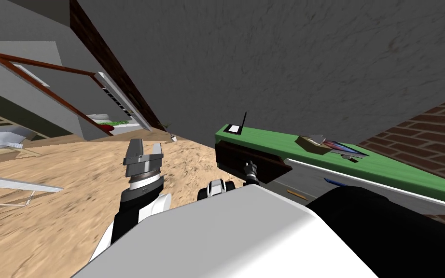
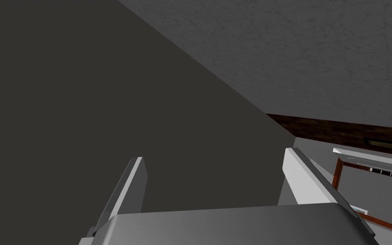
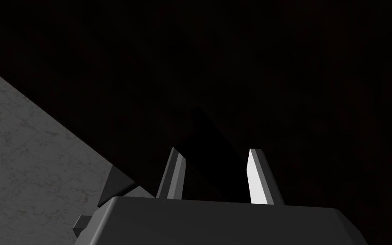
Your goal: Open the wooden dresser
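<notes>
Your dresser (image 1: 270, 141) sits ahead and to your right against the grey wall (image 1: 289, 58); it has a green top, a dark brown wooden front panel (image 1: 231, 153) at the end nearest you and grey fronts further along. Your right gripper (image 1: 250, 169) is up against that brown panel. In the right wrist view the right gripper (image 3: 214, 151) has its fingers (image 3: 257, 178) drawn in narrow, pressing the sides of a dark handle (image 3: 203, 149) against a nearly black surface, so it's gripping the handle. Can't tell whether the panel is out from the frame at all. Your left gripper (image 1: 146, 145) is raised over the tan floor (image 1: 48, 217), well apart from the dresser on your left side; in its wrist view the left gripper (image 2: 213, 155) has its fingers (image 2: 303, 178) spread wide with nothing between them. On the green top: a small black device with an antenna (image 1: 234, 127) at the near end, then a tan box (image 1: 313, 144) and a flat dark item (image 1: 344, 146) just beside it, further along. A brick wall (image 1: 419, 130) stands past the far end of the dresser.
</notes>
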